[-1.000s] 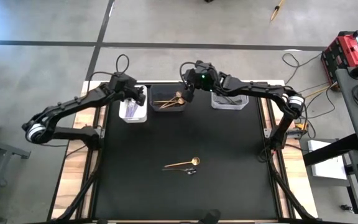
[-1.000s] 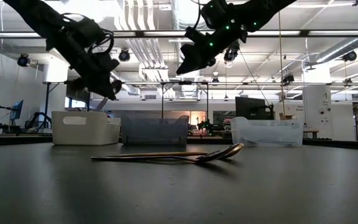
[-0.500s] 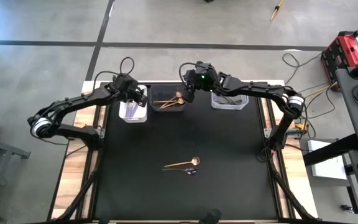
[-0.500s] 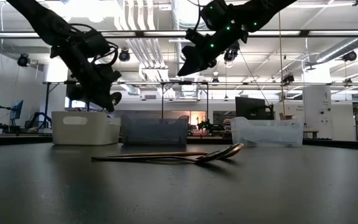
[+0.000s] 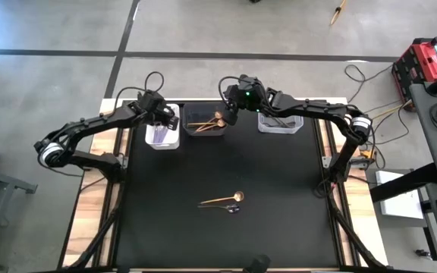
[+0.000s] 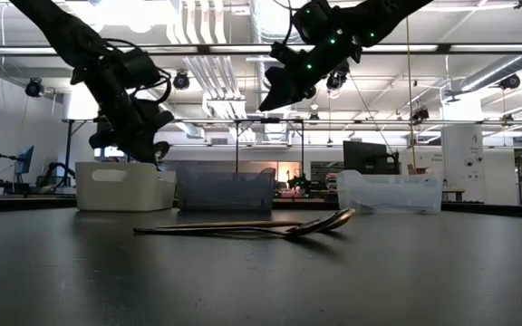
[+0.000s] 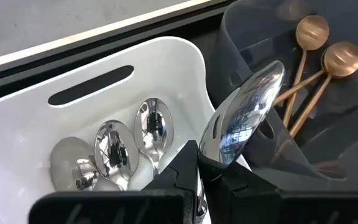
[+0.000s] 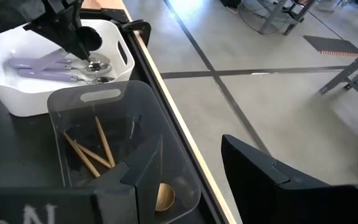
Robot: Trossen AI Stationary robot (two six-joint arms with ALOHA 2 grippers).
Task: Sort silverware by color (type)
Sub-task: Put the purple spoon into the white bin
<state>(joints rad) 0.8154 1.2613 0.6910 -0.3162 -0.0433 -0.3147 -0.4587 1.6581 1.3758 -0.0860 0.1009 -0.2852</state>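
Note:
My left gripper (image 5: 167,120) hangs over the white bin (image 5: 152,141), shut on a silver spoon (image 7: 244,115) whose mirror bowl sticks out past the fingers; its handle is hidden. In the bin (image 7: 92,93) lie several silver spoons with lilac handles (image 8: 39,65). My right gripper (image 8: 191,183) stands open with nothing between its fingers, high over the dark bin (image 5: 207,131), in which copper spoons (image 7: 319,53) lie. A gold spoon (image 5: 222,199) and a small dark utensil (image 5: 232,208) lie flat on the black mat. My left gripper pinches the spoon's neck (image 7: 207,154), just behind the bowl, between its two fingers. The fingers slant down from the table's left side toward the white bin. The spoon is lifted clear, its bowl pointing forward beyond the fingertips, above the bin's right rim.
Three bins stand in a row at the far edge: white, dark, and a clear bin (image 5: 279,123) on the right. The mat's middle holds only the two utensils. Wooden table edges flank the mat on both sides.
My left gripper has sunk toward the white bin with the spoon and has tipped further downward, staying shut. My right gripper has kept still and open over the dark bin.

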